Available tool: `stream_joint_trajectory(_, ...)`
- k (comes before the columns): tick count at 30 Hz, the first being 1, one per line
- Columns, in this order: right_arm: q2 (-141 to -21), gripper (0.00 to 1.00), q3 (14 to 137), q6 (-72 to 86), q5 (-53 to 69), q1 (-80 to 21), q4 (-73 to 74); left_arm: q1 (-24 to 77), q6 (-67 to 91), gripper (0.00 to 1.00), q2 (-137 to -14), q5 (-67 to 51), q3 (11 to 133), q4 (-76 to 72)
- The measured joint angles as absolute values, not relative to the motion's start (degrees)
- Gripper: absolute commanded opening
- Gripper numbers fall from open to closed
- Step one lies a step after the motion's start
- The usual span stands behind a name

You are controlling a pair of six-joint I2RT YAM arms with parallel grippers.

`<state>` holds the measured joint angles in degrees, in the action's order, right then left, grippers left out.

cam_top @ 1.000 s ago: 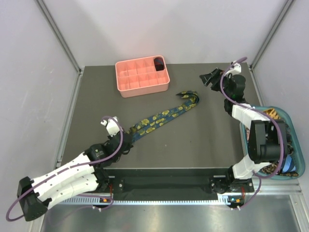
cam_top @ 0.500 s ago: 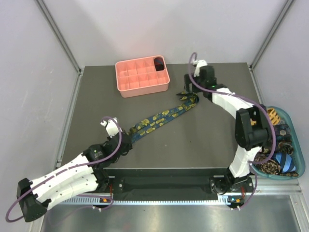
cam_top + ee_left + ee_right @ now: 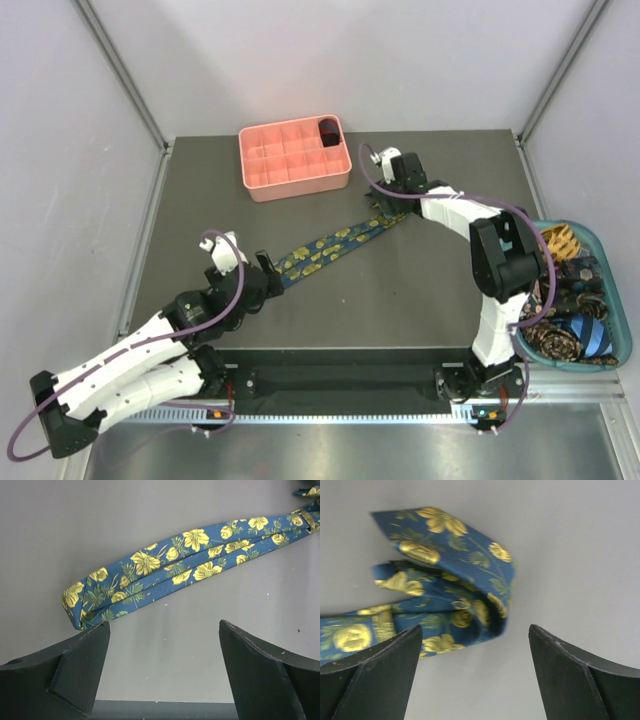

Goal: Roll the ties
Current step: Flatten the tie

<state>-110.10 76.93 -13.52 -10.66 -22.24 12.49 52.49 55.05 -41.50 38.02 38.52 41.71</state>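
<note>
a dark grey table (image 3: 420,290) sits inside pale walls, with the two arms reaching out from its near edge. a navy tie with yellow flowers (image 3: 330,245) lies flat on the table, running on a slant from the near left to the far right.

the left gripper (image 3: 262,278) is raised above the table at the tie's near end. in the left wrist view its fingers (image 3: 75,672) stand wide apart with only bare table between them. the tie's folded, doubled end lies just beyond the fingertips and appears to be clear of them.

the right gripper (image 3: 384,206) is at the tie's far end, where the cloth is bunched and folded back on itself with the pointed tip on top. the right wrist view shows its fingers (image 3: 570,680) spread wide, one on each side of the fold. they are not pinching it. the left finger's edge overlaps the strip in the picture, though whether it touches is hard to say.

a salmon-pink grid tray (image 3: 262,178) stands at the far edge of the table, just beyond the tie. a dark object (image 3: 328,131) fills its far right compartment, possibly a rolled tie, but it is too small to be sure. a teal basket (image 3: 592,236) off the table's right side holds a heap of other ties (image 3: 570,332), striped and patterned.
</note>
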Motion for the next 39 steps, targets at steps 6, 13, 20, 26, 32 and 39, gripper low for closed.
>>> stream_joint_trajectory(6, -113.10, 0.87, 79.46, -18.76, -16.47, -23.79, 12.97, 52.49, 52.99, 0.98, -44.16, 38.39, 39.44, 41.47)
stream_joint_trajectory(13, -119.42, 0.77, 84.64, -20.53, -20.58, -25.12, 13.54, 52.49, 50.81, 0.99, -47.22, 38.46, 39.44, 39.86)
stream_joint_trajectory(20, -122.80, 0.13, 89.80, -17.15, -20.86, -23.92, 14.26, 52.38, 50.48, 0.99, -50.57, 38.35, 37.63, 36.10)
stream_joint_trajectory(26, -122.63, 0.02, 90.11, -6.09, -7.75, -16.99, 12.58, 52.21, 50.52, 0.99, -51.42, 37.76, 35.66, 35.20)
stream_joint_trajectory(32, -121.47, 0.02, 86.67, 6.94, 10.02, -5.41, 5.87, 52.21, 50.83, 0.99, -52.42, 35.99, 34.72, 32.10)
stream_joint_trajectory(39, -121.62, 0.48, 85.84, 19.44, 23.51, 3.09, -1.23, 52.21, 50.98, 0.99, -52.40, 33.82, 31.99, 29.87)
